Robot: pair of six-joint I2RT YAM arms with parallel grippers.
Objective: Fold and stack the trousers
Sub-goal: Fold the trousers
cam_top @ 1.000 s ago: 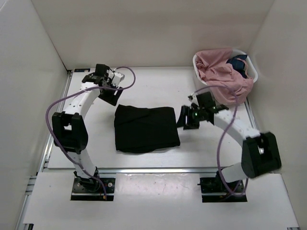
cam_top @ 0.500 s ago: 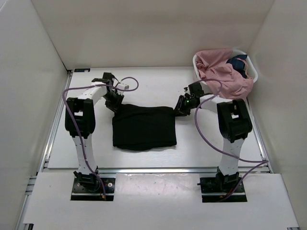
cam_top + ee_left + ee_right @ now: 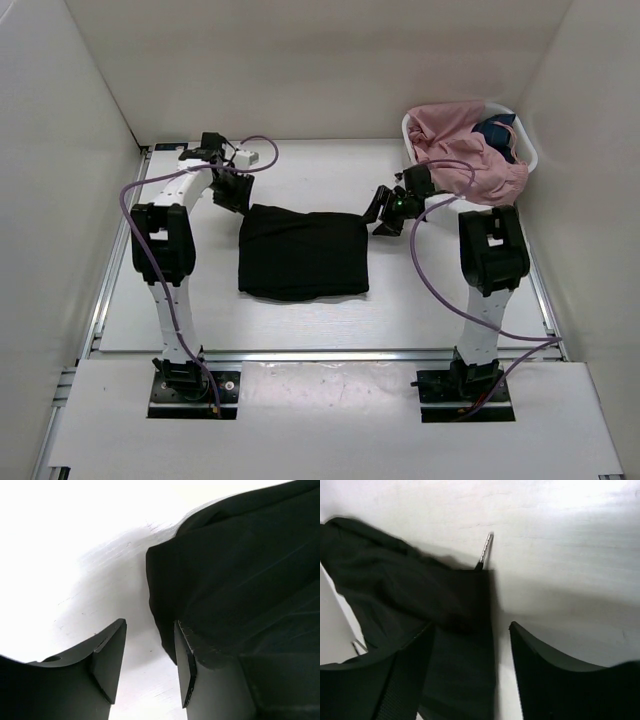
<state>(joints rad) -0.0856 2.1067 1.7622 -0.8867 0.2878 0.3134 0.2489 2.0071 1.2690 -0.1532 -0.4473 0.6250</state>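
A: Where were the trousers (image 3: 303,255)?
B: Folded flat on the table (image 3: 300,322), well left of the basket (image 3: 531,152).
A: And the grippers?
B: Both were released and empty. The right gripper (image 3: 470,627) sat between basket and trousers, and the left gripper (image 3: 150,630) was at the trousers' far left corner.

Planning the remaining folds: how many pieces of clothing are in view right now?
3. The black trousers lie folded mid-table; a pink garment spills over the basket at the far right corner; a dark blue cloth sits inside it. More may be hidden underneath.
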